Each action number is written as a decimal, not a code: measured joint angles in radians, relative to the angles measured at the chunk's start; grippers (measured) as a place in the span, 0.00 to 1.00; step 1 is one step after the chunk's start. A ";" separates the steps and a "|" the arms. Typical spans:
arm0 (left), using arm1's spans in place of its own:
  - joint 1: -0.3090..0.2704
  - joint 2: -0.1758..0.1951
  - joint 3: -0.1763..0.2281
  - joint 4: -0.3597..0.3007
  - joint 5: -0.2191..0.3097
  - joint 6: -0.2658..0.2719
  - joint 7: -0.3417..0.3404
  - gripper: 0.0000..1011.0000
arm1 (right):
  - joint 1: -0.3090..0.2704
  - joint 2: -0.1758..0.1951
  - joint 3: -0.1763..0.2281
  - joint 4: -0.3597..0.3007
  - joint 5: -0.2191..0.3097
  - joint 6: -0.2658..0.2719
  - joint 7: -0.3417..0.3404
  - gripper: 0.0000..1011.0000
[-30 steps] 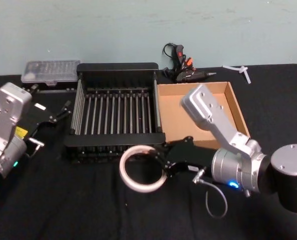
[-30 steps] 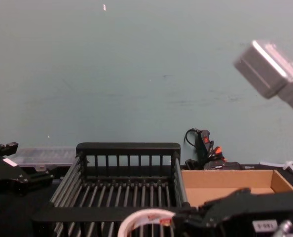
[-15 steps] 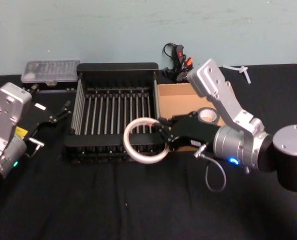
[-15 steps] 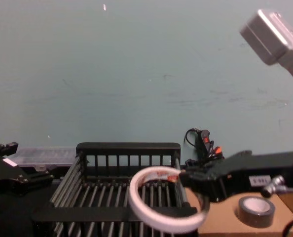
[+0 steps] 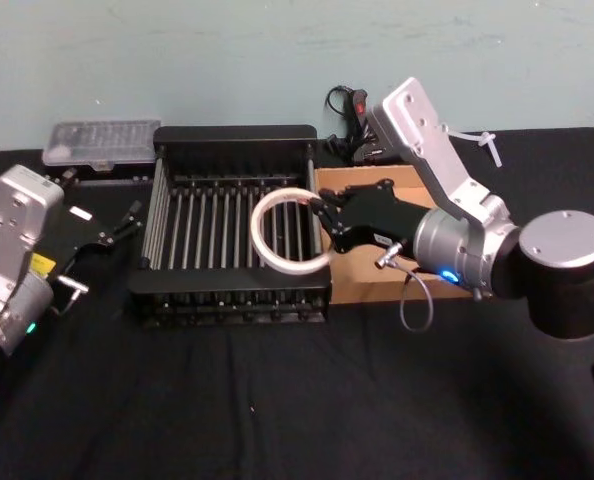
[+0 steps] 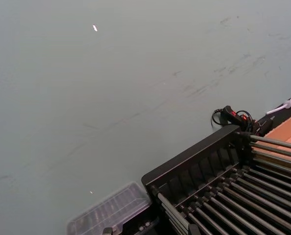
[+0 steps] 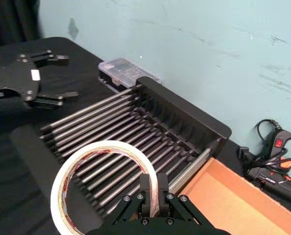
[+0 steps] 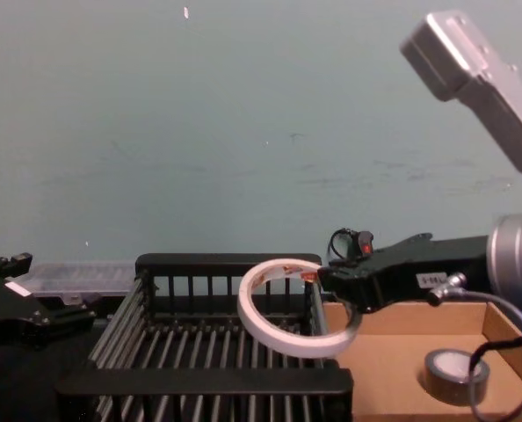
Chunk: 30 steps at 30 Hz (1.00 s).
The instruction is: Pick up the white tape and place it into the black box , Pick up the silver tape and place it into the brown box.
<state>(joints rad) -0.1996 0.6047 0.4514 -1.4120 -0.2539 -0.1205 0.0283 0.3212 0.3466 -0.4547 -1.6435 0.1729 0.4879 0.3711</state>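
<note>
Right gripper (image 5: pixel 320 212) (over black box (image 5: pixel 233 134))

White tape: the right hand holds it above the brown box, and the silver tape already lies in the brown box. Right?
Not quite. The right hand holds the white tape above the black box, not the brown box, as the head view shows. The silver tape does lie in the brown box.

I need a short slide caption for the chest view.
Right pincer holds white tape above black crate; grey tape lies in cardboard box.
</note>
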 joint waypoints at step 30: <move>0.000 0.000 0.000 0.000 0.000 0.000 0.000 0.99 | 0.145 -0.192 -0.037 0.382 -0.192 -0.293 -0.142 0.10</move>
<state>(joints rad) -0.1995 0.6047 0.4514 -1.4120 -0.2539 -0.1205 0.0282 0.4663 0.1544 -0.4918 -1.2611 -0.0188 0.1953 0.2296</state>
